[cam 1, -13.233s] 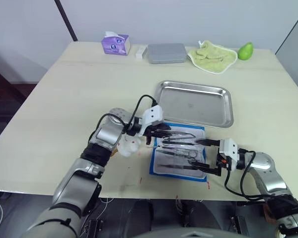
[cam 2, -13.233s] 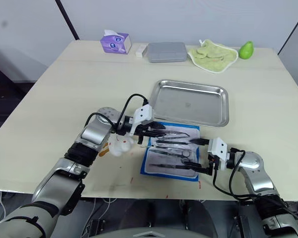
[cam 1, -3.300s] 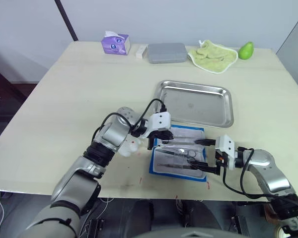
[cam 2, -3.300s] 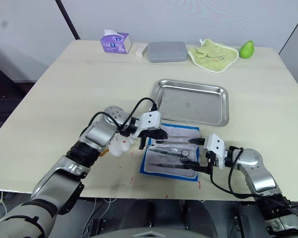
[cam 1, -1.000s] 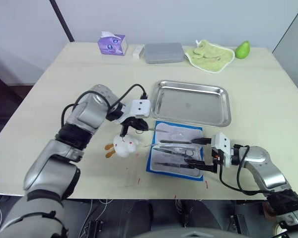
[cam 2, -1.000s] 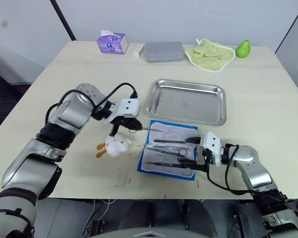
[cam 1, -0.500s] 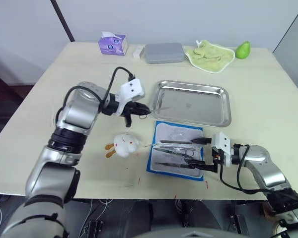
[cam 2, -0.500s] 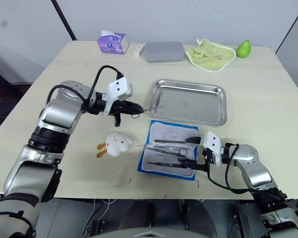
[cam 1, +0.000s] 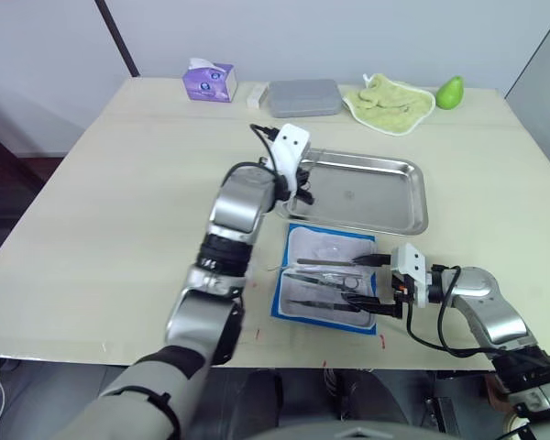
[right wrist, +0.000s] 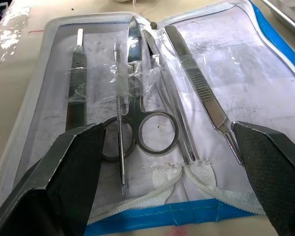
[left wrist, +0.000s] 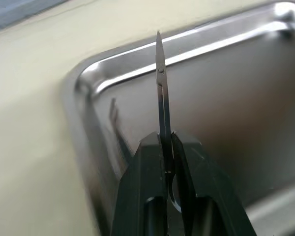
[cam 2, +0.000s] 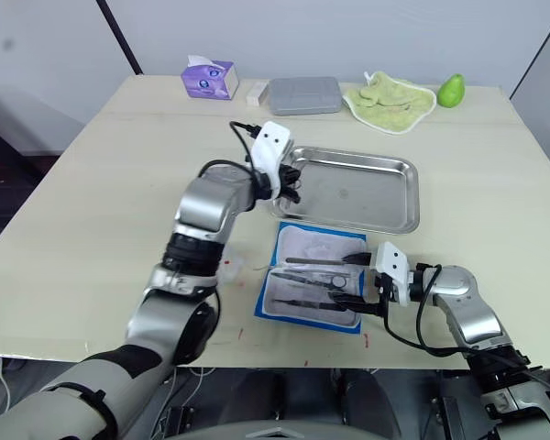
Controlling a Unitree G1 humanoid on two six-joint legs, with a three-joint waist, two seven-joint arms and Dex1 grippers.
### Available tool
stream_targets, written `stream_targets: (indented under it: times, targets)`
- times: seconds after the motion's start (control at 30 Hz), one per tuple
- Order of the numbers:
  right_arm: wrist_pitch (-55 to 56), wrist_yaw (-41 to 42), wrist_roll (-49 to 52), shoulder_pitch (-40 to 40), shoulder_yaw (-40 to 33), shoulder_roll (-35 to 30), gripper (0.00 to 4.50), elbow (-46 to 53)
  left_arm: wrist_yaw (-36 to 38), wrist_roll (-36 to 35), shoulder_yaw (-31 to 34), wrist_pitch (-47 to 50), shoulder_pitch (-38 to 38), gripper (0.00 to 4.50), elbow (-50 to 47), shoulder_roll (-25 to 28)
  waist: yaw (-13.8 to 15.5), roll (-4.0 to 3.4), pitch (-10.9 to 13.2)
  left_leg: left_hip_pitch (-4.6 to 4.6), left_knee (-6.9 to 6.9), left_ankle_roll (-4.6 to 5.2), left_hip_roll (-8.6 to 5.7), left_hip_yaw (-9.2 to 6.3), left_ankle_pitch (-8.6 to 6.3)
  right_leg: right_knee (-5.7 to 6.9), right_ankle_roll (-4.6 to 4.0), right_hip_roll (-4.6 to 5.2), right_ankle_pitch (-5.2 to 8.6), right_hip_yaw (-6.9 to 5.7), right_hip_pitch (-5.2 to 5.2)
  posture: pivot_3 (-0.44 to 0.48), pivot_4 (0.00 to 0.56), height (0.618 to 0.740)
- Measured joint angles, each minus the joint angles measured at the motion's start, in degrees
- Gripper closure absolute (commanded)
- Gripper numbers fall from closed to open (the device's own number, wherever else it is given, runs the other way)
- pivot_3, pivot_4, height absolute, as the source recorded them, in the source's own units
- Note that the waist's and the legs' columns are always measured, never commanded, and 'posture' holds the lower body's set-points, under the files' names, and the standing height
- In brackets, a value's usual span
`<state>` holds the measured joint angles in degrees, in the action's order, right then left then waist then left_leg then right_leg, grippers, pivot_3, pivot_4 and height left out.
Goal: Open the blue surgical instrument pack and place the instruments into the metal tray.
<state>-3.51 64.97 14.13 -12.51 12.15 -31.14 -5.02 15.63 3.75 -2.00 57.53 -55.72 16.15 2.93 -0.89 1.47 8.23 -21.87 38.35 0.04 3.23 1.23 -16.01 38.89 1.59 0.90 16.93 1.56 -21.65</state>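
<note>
Left gripper [left wrist: 166,162] was clamped on a slim pair of scissors [left wrist: 161,93], tip up, over the far-left corner of the metal tray [cam 1: 399,215]. Right gripper [cam 1: 367,284] sat wide open at the near-right edge of the blue surgical instrument pack [cam 1: 282,302], lying open just below the tray. Right wrist view showed the instruments [right wrist: 137,98] in clear pockets: scissors, forceps, a flat handle. No legible writing.

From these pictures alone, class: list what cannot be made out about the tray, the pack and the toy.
- Metal tray: left corner hidden behind the left gripper in the eye views.
- Scissors: rings covered by its fingers, left wrist view.
- Blue surgical instrument pack: near corners blocked by the right gripper's fingers, right wrist view.
</note>
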Motion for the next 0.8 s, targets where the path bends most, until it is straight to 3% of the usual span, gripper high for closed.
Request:
stream_targets:
  times: [0.3,0.8]
  targets:
    - [0.0,0.0,0.0,0.1,-0.1,-0.1,0.0,0.1,-14.8,-0.7,5.3,1.7,-2.4,4.35,8.6,-7.4,0.1,0.0,0.0,0.0,0.0,-0.04,-0.02,0.0,0.02,-0.01,0.0,0.02,0.0,-0.02,0.0,0.0,0.15,0.74]
    - [0.0,-0.1,0.0,0.2,-0.1,-0.1,0.0,0.1,-16.1,-2.0,5.4,1.6,-2.5,4.35,10.4,-7.9,0.1,0.0,0.0,0.01,-0.01,-0.34,-0.03,0.0,0.19,-0.01,0.01,0.03,0.0,-0.03,0.0,0.0,0.15,0.74]
